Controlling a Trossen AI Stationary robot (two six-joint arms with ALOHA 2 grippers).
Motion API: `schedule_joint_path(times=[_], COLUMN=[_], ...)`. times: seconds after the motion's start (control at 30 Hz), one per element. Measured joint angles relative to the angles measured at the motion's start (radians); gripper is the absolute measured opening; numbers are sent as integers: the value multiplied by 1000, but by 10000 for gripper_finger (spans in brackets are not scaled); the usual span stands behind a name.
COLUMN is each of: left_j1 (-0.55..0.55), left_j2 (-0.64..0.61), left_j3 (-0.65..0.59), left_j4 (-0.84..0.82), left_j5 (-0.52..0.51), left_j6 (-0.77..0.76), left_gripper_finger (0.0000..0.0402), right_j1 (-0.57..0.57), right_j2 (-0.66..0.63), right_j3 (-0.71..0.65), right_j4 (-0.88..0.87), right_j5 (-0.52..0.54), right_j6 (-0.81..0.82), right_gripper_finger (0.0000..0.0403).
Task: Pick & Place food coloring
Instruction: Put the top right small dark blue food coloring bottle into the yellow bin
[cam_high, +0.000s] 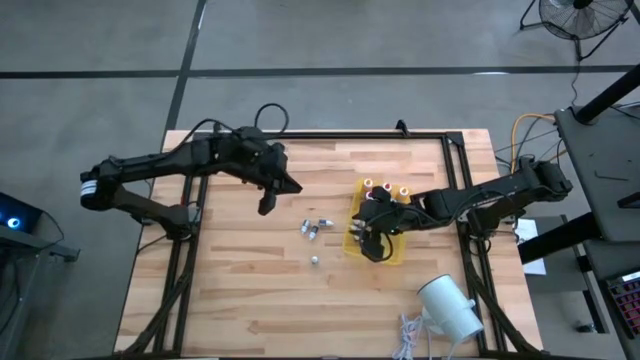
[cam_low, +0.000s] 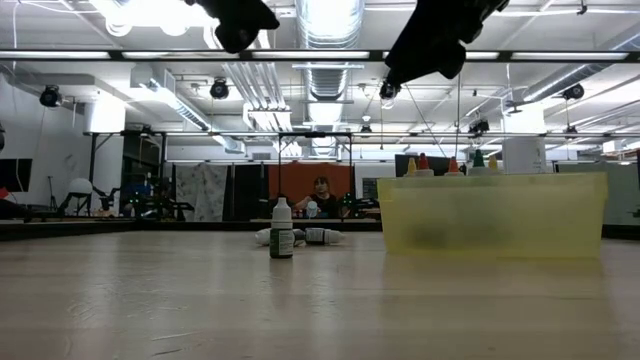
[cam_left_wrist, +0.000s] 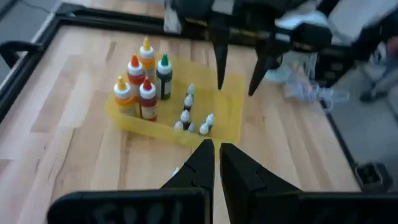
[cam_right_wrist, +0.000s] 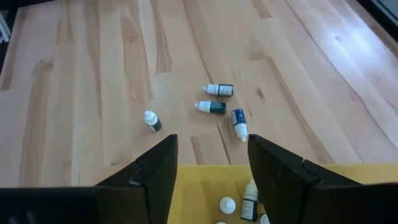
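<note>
We judge a vial has just gone in: the right pincer (cam_high: 372, 243) hangs apart and empty over the yellow tray (cam_high: 395, 254), while four vials (cam_right_wrist: 217, 107) lie on the wooden bench (cam_high: 240, 280). Next comes another reach. The left pincer (cam_high: 266, 204), together, waits above; a workshop, probably, lies behind.

You had the right gripper (cam_high: 372, 243) low over the yellow tray (cam_high: 397, 255), colored bottles (cam_high: 385, 187) at its far end. Small vials (cam_high: 316, 229) lay loose on the table (cam_high: 240, 290). Left gripper (cam_high: 266, 205) hung shut.
</note>
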Motion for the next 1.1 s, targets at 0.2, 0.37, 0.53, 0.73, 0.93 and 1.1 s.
schedule_joint_path(times=[0.2, 0.37, 0.53, 0.73, 0.93, 1.1], left_j1=[0, -1, -1, -1, -1, -1], left_j2=[-104, -139, -141, -131, -131, -131], left_j3=[-161, -245, -301, -309, -309, -309], left_j4=[152, 173, 207, 218, 263, 267], left_j5=[-171, -203, -204, -204, -205, -206], left_j6=[-120, -158, -195, -196, -195, -194], left_gripper_finger=[0, 0, 0, 0, 0, 0], right_j1=[-3, -29, -68, -130, -195, -224], right_j2=[0, 2, 19, 41, 73, 132], right_j3=[-3, 12, 42, 69, 113, 179], right_j4=[2, 2, 3, 2, -8, -66], right_j5=[0, -3, -5, -80, -153, -162], right_j6=[23, 26, 24, 28, 23, -2], right_gripper_finger=[187, 187, 187, 187, 187, 187])
